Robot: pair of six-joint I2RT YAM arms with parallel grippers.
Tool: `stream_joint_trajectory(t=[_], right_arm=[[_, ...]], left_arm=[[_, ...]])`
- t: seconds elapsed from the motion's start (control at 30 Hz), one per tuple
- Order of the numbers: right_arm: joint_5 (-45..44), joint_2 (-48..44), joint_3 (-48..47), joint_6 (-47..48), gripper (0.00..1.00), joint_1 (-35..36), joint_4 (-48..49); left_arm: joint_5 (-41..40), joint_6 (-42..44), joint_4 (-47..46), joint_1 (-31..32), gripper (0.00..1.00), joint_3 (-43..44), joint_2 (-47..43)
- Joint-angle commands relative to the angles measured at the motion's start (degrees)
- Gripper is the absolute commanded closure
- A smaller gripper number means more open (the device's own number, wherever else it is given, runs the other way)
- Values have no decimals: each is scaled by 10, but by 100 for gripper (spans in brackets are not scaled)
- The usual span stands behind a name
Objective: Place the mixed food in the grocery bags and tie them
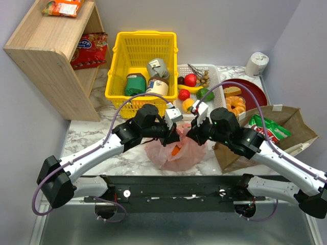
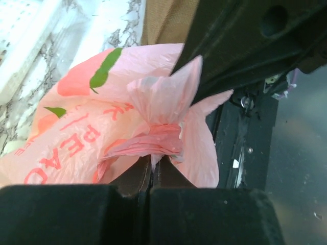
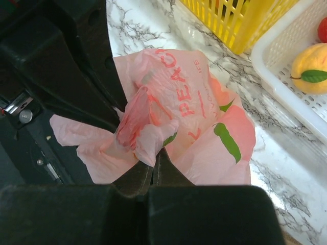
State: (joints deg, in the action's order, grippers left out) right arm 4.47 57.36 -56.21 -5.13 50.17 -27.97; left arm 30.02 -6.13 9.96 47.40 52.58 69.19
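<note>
Both grippers clamped on the pink plastic bag (image 1: pixel 191 150) at the near centre of the table.

Left gripper (image 2: pixel 152 171): jaws closed on a bunched, twisted neck of pink film at the top of the bag. Right gripper (image 3: pixel 155 163): jaws closed on a crumpled fold of the same bag, from the opposite side. In the overhead view the two grippers meet above the bag, just apart. A small round orange fruit (image 1: pixel 176 150) shows through the film inside the bag. The brown paper bag (image 1: pixel 228 159) lies at the near right, just to the pink bag's right, with the green crisp packet (image 1: pixel 269 128) in its open mouth. The yellow basket (image 1: pixel 116 69) stands at the far centre.
</note>
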Motion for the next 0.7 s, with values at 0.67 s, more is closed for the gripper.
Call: stream_joint_trajectory(t=[0.67], right_arm=[[208, 11, 2, -63, 97, -2, 23]], left_arm=[[-463, -63, -264, 96, 100, -196, -161]])
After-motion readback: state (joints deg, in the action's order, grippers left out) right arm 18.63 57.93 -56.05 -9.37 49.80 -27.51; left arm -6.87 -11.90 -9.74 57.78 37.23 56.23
